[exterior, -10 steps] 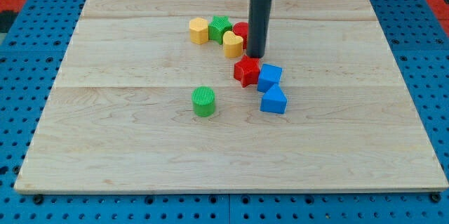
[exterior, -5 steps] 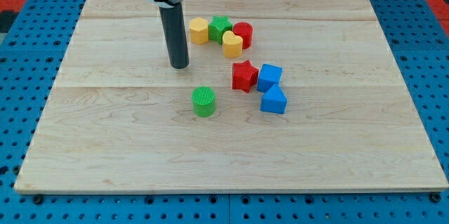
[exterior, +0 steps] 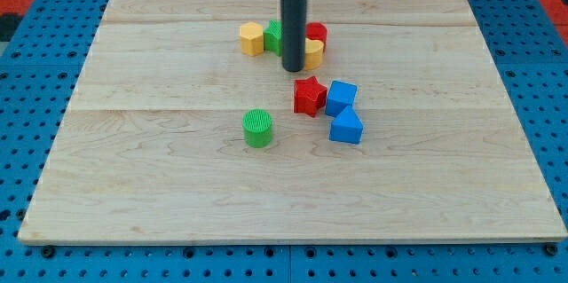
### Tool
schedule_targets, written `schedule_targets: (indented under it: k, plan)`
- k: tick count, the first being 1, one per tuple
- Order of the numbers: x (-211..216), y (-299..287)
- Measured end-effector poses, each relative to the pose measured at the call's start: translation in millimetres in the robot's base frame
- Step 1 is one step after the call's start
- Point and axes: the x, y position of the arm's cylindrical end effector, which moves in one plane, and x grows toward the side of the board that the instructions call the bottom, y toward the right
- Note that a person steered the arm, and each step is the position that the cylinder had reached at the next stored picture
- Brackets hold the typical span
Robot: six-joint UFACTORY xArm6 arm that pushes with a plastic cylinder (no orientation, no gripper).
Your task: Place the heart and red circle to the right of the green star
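Observation:
My tip (exterior: 292,69) stands on the board just below the green star (exterior: 274,35), which the rod partly hides. The yellow heart (exterior: 312,52) shows at the rod's right edge, mostly visible. The red circle (exterior: 316,34) sits right of the rod, above the heart and right of the green star. A yellow hexagon (exterior: 252,39) touches the star's left side.
A red star (exterior: 309,96) lies just below and right of my tip, touching a blue cube (exterior: 341,97). A second blue block (exterior: 346,127) lies below that. A green cylinder (exterior: 258,128) stands alone lower left. The wooden board (exterior: 133,185) rests on a blue pegboard.
The rod swung left from beside the red circle, then came back right to just below the green star. The heart and red circle have shifted slightly right and up.

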Motion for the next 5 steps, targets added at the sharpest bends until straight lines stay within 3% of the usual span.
schedule_targets:
  k: [3,5]
  plan:
    - [-5,84]
    - [-49,85]
